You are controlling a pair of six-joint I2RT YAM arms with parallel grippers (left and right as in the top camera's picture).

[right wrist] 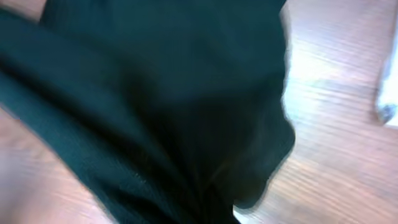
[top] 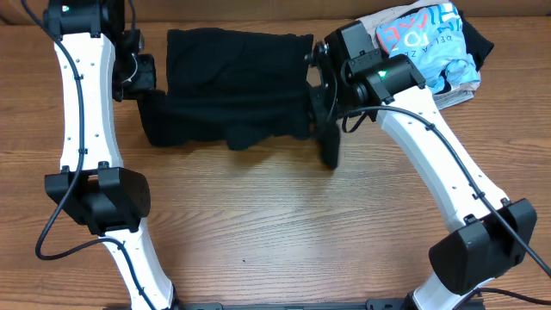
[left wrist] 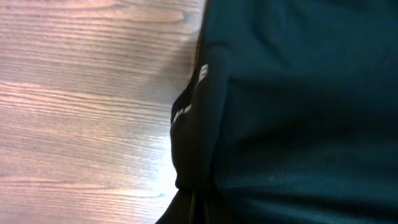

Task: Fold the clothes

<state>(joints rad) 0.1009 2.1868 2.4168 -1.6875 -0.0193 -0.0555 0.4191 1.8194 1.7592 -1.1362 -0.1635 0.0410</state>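
Nearest, the brown wood-grain laminate table (top: 258, 224) carries the bases of two white-and-black jointed arms, one left (top: 86, 129) and one right (top: 430, 146). Beyond them, one soft plain black fabric shirt (top: 232, 86) has its far part on the table and its near part held up in the air between the grippers, its near edge rumpled and uneven. Small white lettering (left wrist: 181, 113) shows on a fold by its left side. The left gripper (top: 148, 82) sits at the shirt's left edge and the right gripper (top: 317, 95) at its right edge. Cloth fills both wrist views and hides the fingers, but both grippers are shut and hold the fabric. Farthest, at the right, lies one heap of crumpled garments (top: 426, 43): light blue with red lettering, white, and black.
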